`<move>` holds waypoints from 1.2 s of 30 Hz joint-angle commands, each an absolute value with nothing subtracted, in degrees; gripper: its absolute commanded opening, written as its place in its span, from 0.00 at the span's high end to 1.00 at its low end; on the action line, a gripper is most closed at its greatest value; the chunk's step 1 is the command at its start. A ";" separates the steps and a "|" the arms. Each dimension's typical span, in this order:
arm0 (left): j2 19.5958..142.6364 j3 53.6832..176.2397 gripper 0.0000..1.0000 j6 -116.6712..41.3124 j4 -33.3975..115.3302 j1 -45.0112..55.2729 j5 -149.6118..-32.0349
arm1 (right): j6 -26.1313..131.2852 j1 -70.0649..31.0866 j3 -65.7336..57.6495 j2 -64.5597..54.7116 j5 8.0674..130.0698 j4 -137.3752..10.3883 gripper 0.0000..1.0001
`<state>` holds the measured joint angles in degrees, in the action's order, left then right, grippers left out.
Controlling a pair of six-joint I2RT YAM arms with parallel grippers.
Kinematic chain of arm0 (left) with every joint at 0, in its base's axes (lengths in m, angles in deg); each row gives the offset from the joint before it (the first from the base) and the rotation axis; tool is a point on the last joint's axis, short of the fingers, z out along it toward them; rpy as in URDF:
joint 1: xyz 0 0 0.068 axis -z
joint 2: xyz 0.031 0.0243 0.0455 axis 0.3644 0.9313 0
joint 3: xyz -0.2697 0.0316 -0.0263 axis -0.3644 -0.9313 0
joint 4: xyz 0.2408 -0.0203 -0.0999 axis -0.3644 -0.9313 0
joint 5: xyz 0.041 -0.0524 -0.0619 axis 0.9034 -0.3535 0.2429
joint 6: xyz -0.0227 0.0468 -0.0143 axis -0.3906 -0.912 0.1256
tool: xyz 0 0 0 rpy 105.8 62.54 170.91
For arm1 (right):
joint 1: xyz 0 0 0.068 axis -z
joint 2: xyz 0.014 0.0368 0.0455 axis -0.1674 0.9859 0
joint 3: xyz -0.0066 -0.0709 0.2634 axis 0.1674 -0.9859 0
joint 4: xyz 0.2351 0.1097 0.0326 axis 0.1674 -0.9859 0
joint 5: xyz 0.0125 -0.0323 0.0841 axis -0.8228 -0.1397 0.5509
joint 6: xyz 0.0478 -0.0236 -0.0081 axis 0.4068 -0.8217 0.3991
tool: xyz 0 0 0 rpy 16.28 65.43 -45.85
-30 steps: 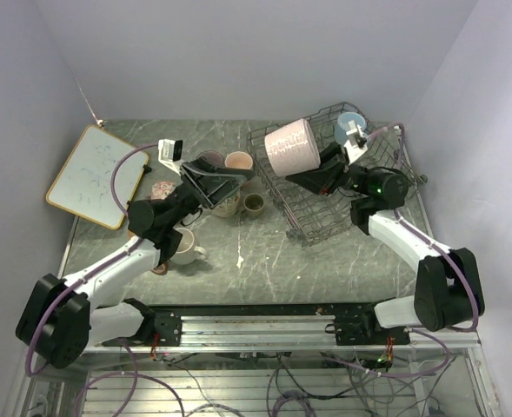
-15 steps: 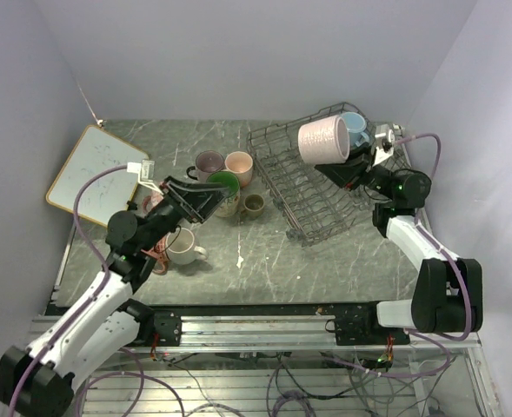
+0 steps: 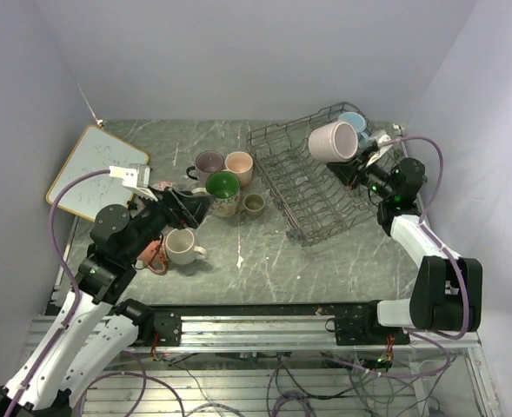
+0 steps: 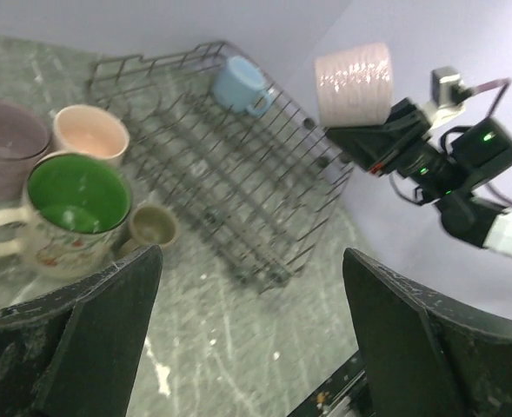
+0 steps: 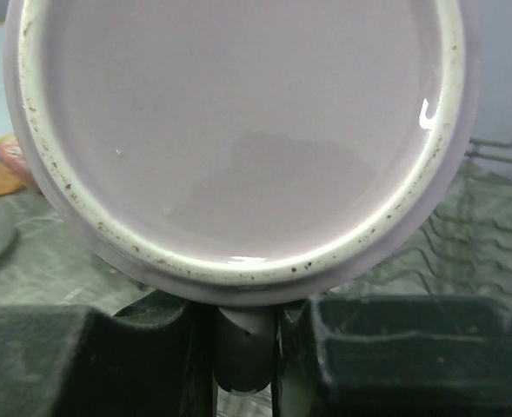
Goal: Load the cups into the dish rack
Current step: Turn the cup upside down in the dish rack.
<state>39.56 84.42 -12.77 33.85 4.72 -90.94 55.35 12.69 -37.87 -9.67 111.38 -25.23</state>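
Done: one blue mug, lying in the far corner of the rack.
In hand: pink mug, raised and tilted on its side over the far right part of the rack, near the blue mug, not yet set down.
Right tool: closed narrow on the pink mug's handle, base of the mug filling its camera.
Left tool: spread wide, holding nothing, hovering over the desk beside the waiting mugs.
Left on the desk: green mug, mauve mug, peach mug and small olive mug, clustered just left of the rack; cream mug closer to the arm bases, apart from the cluster.
Hidden: possibly more under the left arm; cannot tell.
Progress: early, by the look of it; one loaded, one about to go in, at least five to move.
Next, as a guess: lowering the pink mug among the tines; a pick from the cluster for the free tool, the green mug being nearest.
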 commanded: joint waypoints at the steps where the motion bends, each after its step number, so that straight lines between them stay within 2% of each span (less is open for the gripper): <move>1: 39.02 86.54 0.05 -18.40 23.45 4.38 -87.59 | 44.63 14.21 -34.46 -8.79 103.37 -27.28 1.00; 17: 34.35 85.09 0.05 -18.82 20.14 4.38 -86.08 | 40.42 21.23 -31.50 -0.79 97.29 -27.90 1.00; 36: 33.73 83.76 0.05 -17.10 20.18 4.38 -86.46 | 36.03 22.74 -22.69 12.76 91.21 -32.47 1.00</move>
